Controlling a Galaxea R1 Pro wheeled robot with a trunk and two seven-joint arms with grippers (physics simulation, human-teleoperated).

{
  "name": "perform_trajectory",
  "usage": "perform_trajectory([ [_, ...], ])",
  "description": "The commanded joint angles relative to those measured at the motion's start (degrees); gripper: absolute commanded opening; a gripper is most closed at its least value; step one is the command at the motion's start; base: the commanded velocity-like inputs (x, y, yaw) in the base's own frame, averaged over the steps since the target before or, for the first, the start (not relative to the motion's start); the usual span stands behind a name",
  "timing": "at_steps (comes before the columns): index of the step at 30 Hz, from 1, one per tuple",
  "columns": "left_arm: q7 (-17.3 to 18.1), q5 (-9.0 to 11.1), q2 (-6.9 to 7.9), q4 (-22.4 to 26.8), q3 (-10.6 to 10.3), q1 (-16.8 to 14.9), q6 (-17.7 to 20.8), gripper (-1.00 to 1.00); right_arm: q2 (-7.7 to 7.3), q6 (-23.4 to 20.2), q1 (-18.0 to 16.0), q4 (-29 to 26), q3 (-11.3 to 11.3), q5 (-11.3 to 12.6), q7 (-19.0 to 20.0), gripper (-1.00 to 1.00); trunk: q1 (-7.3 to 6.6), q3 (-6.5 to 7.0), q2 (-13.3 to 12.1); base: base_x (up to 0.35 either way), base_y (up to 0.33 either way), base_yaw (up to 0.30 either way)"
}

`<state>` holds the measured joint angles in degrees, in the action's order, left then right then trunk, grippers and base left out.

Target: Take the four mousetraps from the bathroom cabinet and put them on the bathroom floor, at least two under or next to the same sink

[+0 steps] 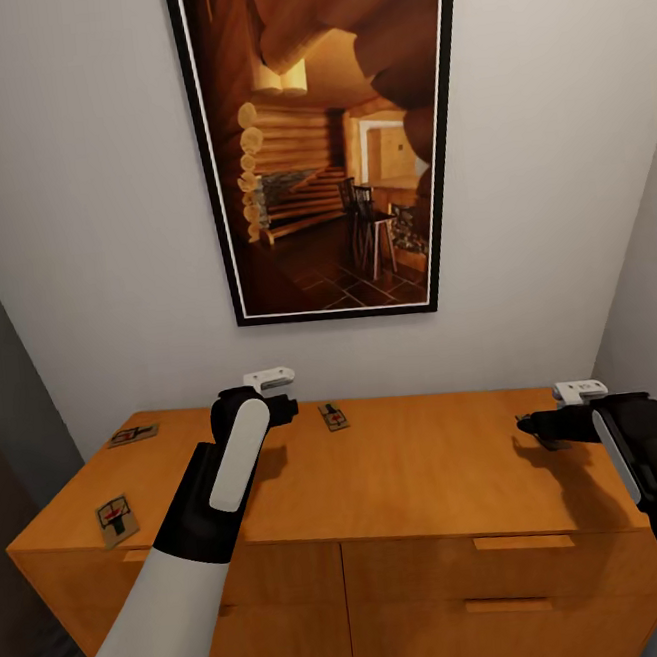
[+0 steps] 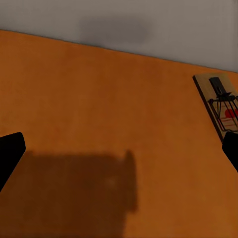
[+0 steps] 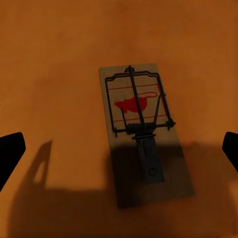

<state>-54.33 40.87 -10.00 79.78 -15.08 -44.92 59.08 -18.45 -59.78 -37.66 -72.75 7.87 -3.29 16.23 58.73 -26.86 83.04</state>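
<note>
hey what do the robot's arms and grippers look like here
Both arms are glossy black at the joints with white shell panels. The left arm has a white lower sleeve and a long white rounded strip on its black forearm. The left gripper and right gripper are black with short dark fingers, each topped by a small white block. No cables visible.

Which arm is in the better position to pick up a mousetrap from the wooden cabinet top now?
Probably the right. The right gripper is open with a flat brown mousetrap centred between its fingers. The left gripper is also open, but its nearest mousetrap lies off to one side.
</note>
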Motion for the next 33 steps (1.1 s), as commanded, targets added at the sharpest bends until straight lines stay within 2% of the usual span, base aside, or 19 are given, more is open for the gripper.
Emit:
perform_trajectory([
  [1,-0.6,0.5,0.0,0.0,0.0,-0.1,0.2,1.0,0.0,-0.2,0.0,0.0,0.0,-0.4,0.4,1.0,0.0,-0.07,0.0,0.0,0.0,0.0],
  [18,-0.6,0.5,0.0,0.1,-0.1,-0.1,0.2,1.0,-0.99,-0.2,0.0,0.1,0.1,-0.3,0.4,1.0,0.0,-0.07,0.0,0.0,0.0,0.0],
  [33,-0.6,0.5,0.0,0.1,-0.1,-0.1,0.2,1.0,-1.14,-0.2,-0.1,0.2,0.1,-0.3,0.4,1.0,0.0,-0.07,0.0,0.0,-0.025,0.0],
])
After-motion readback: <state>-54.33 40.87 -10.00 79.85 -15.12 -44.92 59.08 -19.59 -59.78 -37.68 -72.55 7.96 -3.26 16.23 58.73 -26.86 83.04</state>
